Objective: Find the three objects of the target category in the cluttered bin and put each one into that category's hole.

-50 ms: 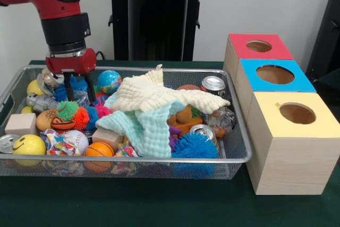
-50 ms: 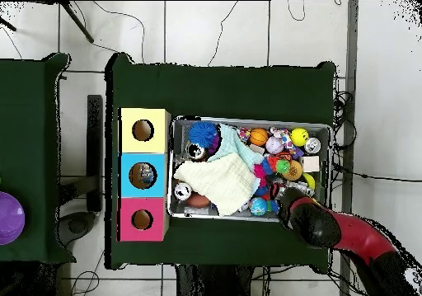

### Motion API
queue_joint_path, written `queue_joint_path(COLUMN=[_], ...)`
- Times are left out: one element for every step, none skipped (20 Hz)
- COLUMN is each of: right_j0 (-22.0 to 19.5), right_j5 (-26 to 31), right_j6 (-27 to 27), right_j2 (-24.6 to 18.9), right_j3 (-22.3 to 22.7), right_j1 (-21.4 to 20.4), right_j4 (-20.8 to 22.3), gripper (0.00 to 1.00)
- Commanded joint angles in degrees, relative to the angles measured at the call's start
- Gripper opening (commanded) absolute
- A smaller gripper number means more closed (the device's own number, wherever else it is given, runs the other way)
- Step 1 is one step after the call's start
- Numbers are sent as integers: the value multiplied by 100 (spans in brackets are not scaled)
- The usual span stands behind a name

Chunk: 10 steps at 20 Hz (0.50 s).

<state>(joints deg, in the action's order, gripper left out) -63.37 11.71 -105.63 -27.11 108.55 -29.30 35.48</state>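
Note:
My gripper (image 1: 79,93) hangs low in the far left corner of the wire bin (image 1: 241,155), open. Its two black fingers (image 1: 68,93) stand on either side of a clear crinkled plastic thing; I cannot tell if they touch it. Three wooden boxes stand right of the bin, each with a round hole: the red-topped box (image 1: 241,51), the blue-topped box (image 1: 300,82) and the yellow-topped box (image 1: 319,126). In the overhead view the arm (image 2: 330,227) covers the gripper at the corner of the bin (image 2: 247,216).
A cream cloth (image 1: 159,97) and a mint cloth (image 1: 146,126) cover the bin's middle. Around them lie a globe ball (image 1: 109,81), a smiley ball (image 1: 29,144), a basketball (image 1: 99,150), a blue spiky ball (image 1: 195,146), cans (image 1: 213,84) and wooden blocks (image 1: 21,123).

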Motion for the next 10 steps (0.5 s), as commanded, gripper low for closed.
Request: queue_joint_path(right_j0=[293, 402, 539, 675, 795, 861, 912, 947, 965, 968], right_j5=[194, 92, -29, -150, -266, -337, -379, -383, -382, -405], right_j6=[217, 122, 16, -90, -181, -234, -266, -283, -274, -271], right_j2=[-17, 73, 186, 300, 404, 461, 502, 522, 533, 548], right_j3=[-219, -276, -349, -422, -488, -519, -546, -560, -567, -550], right_j1=[-32, 60, 154, 248, 324, 365, 396, 404, 406, 411], right_j4=[408, 440, 476, 511, 540, 551, 553, 541, 528, 535], gripper=[100, 100, 100, 100, 100, 100, 100, 100, 100, 100])
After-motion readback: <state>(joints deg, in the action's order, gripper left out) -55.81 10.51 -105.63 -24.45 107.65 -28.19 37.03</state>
